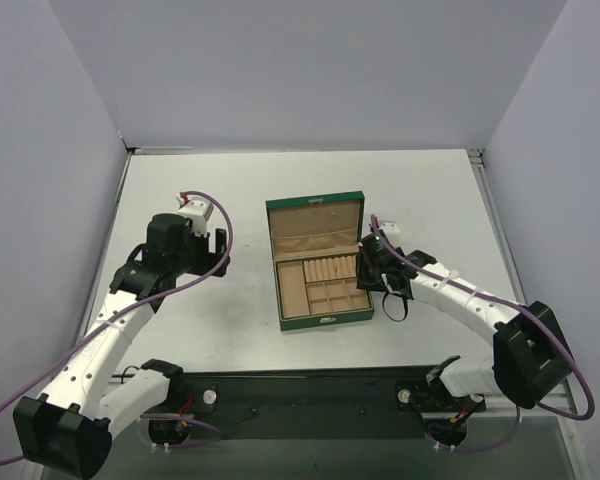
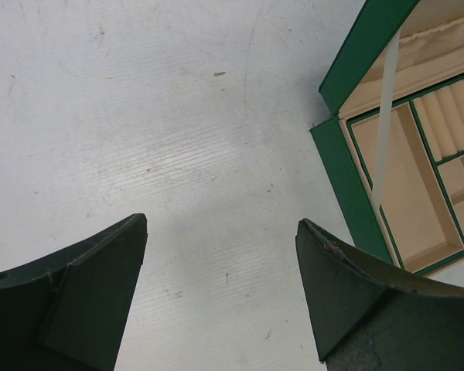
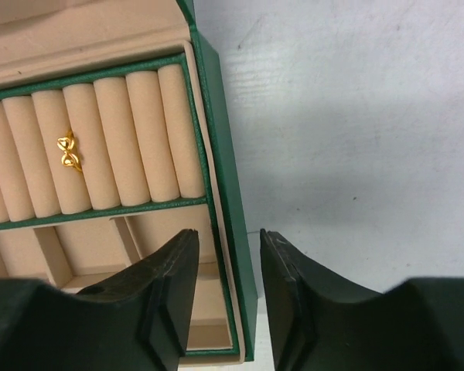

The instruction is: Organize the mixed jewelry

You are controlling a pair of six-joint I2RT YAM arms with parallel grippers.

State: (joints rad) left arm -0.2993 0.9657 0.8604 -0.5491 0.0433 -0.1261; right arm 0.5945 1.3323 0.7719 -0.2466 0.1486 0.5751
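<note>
A small gold ring sits between the tan ring rolls of the open green box. The bangle hoop and the chain do not show in any view. My right gripper is open a little and straddles the box's right wall, with its left finger over a tan compartment and its right finger outside. In the top view it is at the box's right edge. My left gripper is wide open and empty over bare table, left of the box; the top view shows it there too.
The box lid stands open towards the back, held by a white ribbon. Grey walls close in the table at the left, back and right. A black rail runs along the near edge.
</note>
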